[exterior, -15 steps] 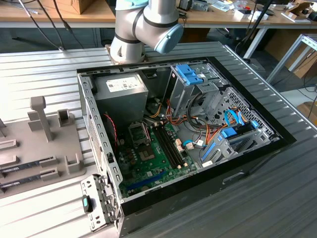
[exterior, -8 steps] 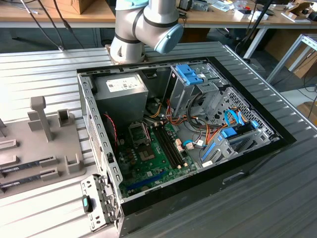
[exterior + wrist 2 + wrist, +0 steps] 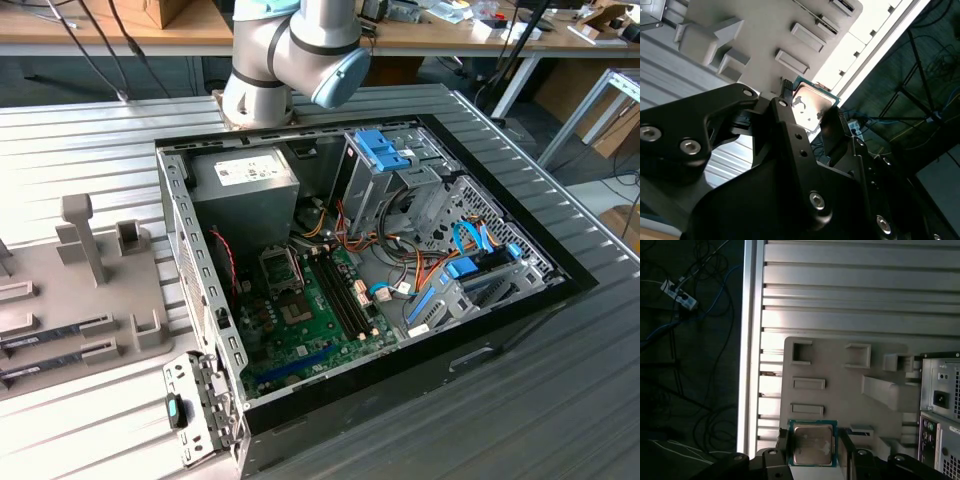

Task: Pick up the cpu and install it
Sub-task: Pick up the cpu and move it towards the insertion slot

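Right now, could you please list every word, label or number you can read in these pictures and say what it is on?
No text can be read.
White sticker on the power supply: print too small.
Small sticker on the computer case back: blurred.
The cpu: smudges on its metal top, no legible marking.

The black gripper (image 3: pixel 809 111) clasped the cpu (image 3: pixel 812 102) between its two fingers, the chip's silvery top and green rim showing. Beyond it lay a grey tray (image 3: pixel 755 30) with raised blocks on a ribbed metal table (image 3: pixel 660 70), and cables (image 3: pixel 940 65) trailed past the table's edge.
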{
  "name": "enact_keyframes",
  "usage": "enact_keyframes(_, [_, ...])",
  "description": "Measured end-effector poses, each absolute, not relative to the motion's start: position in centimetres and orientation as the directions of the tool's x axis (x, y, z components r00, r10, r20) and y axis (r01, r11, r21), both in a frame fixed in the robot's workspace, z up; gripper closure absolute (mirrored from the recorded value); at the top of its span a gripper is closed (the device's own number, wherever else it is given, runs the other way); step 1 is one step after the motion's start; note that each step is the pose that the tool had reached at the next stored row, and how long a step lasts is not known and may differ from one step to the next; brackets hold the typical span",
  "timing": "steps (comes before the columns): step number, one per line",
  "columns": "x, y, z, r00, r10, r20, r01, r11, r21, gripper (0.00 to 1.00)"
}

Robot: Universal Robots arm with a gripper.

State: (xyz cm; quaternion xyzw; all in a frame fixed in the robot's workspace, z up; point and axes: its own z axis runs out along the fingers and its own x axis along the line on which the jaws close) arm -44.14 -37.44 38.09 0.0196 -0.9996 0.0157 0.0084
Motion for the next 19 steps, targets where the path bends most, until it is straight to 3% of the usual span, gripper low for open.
enact_keyframes(19, [-44.1,-37.4,39.8,-0.999,-0.039,0.018,-0.039,0.999,-0.031,0.53])
